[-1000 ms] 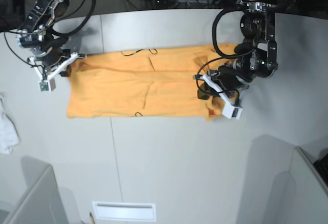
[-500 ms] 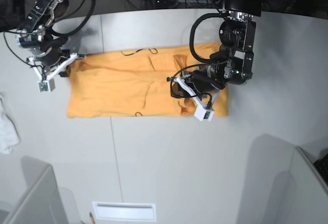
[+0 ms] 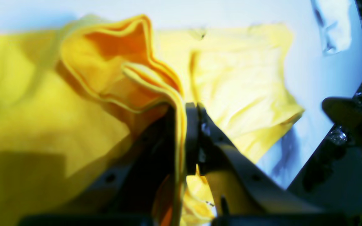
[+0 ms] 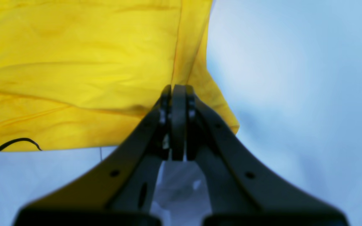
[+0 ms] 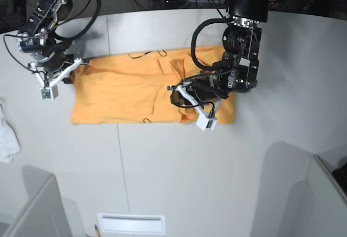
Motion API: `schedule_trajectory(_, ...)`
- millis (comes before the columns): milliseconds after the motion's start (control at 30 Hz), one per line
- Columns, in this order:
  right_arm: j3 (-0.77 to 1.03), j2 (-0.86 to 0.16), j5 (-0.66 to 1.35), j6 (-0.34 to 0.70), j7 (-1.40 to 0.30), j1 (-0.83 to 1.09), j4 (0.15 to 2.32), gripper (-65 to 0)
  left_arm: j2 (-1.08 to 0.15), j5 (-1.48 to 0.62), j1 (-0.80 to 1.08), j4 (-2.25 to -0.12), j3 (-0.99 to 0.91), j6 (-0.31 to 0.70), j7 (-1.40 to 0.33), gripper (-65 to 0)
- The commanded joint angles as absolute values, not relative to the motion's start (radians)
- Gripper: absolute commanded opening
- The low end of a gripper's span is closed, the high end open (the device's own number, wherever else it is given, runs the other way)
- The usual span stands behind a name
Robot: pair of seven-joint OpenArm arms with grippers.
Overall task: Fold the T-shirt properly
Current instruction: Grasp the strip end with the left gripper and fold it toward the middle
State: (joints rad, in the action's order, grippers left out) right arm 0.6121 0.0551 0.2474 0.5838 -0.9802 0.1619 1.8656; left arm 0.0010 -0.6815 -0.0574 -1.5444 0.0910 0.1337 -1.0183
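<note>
Base view shows the left gripper [image 5: 174,93] clamped on the shirt's [image 5: 119,93] lifted end, half-fold unfinished, right gripper [image 5: 81,62] closed beside its corner.

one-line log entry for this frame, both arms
phase: fold in progress | left gripper: shut on T-shirt edge, lifted over the shirt | right gripper: shut at far corner of shirt | small white cloth: untouched on table

Both hands [image 3: 185,108] [image 4: 174,91] apparently clamped tight
</note>
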Motion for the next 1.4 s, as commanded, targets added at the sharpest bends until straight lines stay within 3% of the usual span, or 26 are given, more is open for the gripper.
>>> schedule_trajectory(0, 0.611, 0.050, 0.259, 0.579, -0.960, 0.154, 1.885, -65.0, 0.007, -0.699, -0.079, -1.557, 0.113, 0.142, -1.006, -65.0)
schedule_trajectory(700, 0.611, 0.071, 0.259, 0.579, -0.960, 0.154, 1.886, -65.0, 0.007, -0.702, -0.090, -1.555, 0.134, 0.142, -1.004, -65.0)
schedule_trajectory(867, 0.611, 0.071, 0.259, 0.579, -0.960, 0.154, 1.886, -65.0, 0.039, -0.704, -0.090, -1.555, 0.143, 0.142, -1.004, -33.4)
schedule_trajectory(1000, 0.611, 0.071, 0.259, 0.579, -0.960, 0.154, 1.886, -65.0, 0.088, -0.700, -0.091, -1.554, 0.147, 0.142, -1.004, -17.1)
schedule_trajectory(1100, 0.611, 0.071, 0.259, 0.579, -0.960, 0.154, 1.886, -65.0, 0.116, -0.702, -0.093, -1.521, 0.156, 0.142, -1.004, -13.7)
schedule_trajectory(1267, 0.611, 0.071, 0.259, 0.579, -0.960, 0.154, 1.886, -65.0, 0.136, -0.704, -0.151, -1.403, 0.315, 0.145, -0.992, -13.8)
schedule_trajectory(1367, 0.611, 0.071, 0.259, 0.579, -0.960, 0.154, 1.886, -65.0, 0.139, -0.704, -0.143, -1.412, 0.369, 0.145, -0.898, -14.0)
